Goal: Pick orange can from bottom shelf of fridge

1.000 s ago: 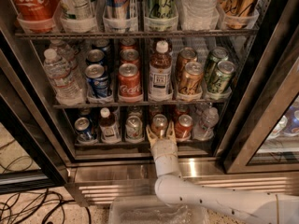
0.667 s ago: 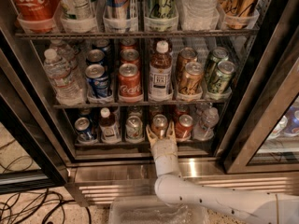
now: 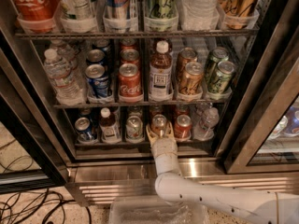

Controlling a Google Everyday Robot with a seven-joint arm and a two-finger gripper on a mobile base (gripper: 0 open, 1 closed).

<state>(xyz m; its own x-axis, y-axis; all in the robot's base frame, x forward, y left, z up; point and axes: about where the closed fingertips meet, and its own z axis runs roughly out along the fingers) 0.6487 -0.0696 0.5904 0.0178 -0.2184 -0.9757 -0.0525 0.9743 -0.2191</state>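
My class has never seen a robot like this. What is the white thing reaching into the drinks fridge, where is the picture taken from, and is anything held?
The white thing is a robot arm ending in a gripper. The one picture looks down into the open fridge; where the camera sits is unknown. The gripper is at the bottom shelf, right at the orange can, between a silver can and a red can. Whether it holds the can cannot be seen.

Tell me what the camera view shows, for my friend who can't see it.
A white robot arm reaches into a fridge, its gripper open at the bottom shelf, one finger each side of the orange can. A silver can stands to its left, a red can to its right, with more drinks on the shelves above.
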